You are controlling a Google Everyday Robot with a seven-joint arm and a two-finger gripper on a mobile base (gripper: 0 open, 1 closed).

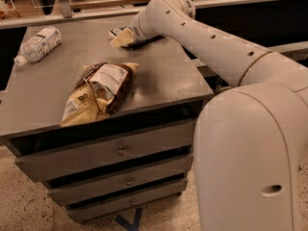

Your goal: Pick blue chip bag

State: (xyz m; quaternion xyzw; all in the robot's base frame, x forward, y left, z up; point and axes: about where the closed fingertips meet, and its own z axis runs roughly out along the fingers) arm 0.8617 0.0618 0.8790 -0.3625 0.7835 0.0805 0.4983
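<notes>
Blue chip bag [116,32] sits at the far edge of the grey cabinet top [161,78], only a dark corner with white print peeking out. Camera view, the only one: the gripper [124,37] is down right on the blue chip bag and covers most of it. How far open the claw is, or whether it has hold of the bag, I cannot tell. The white arm [216,42] reaches in from the right across the back of the top. Below are three drawers [106,150], all pushed in, contents hidden. A brown-and-cream bag [98,93] lies near the front edge, well apart from the gripper. A clear bottle [38,44] lies on its side at the far left corner. Nothing sits between them and the claw.
</notes>
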